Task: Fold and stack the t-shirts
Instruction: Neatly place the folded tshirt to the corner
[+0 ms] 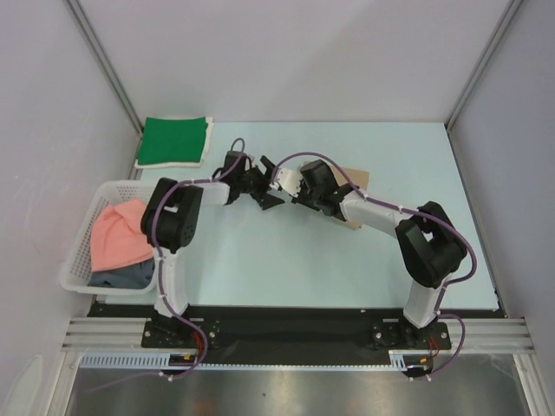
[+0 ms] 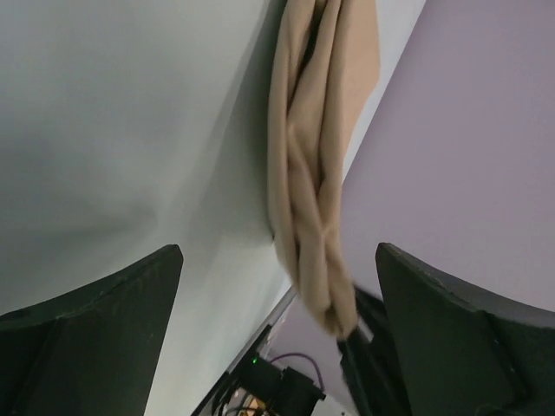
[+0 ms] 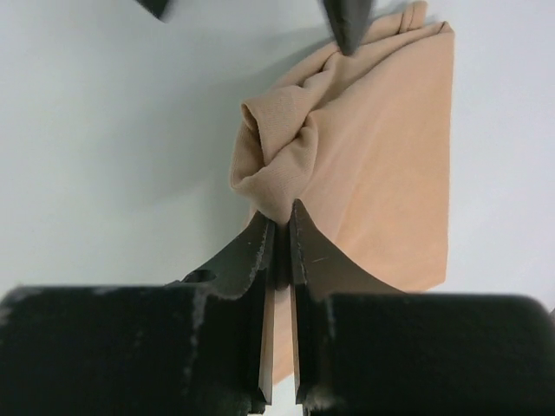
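A tan t-shirt lies on the table, one corner bunched up. My right gripper is shut on that bunch, its tips pinching the cloth. From above, most of the tan t-shirt is hidden under the right arm. The left gripper stands wide open facing the gathered tan cloth, which runs between its fingers without touching them. In the top view the left gripper and right gripper meet mid-table. A folded green t-shirt sits back left. A pink t-shirt and a dark grey-blue t-shirt lie in the basket.
The white lattice basket stands at the table's left edge beside the left arm's base. Grey walls close in the table on the left, back and right. The left gripper's fingertips show at the top of the right wrist view.
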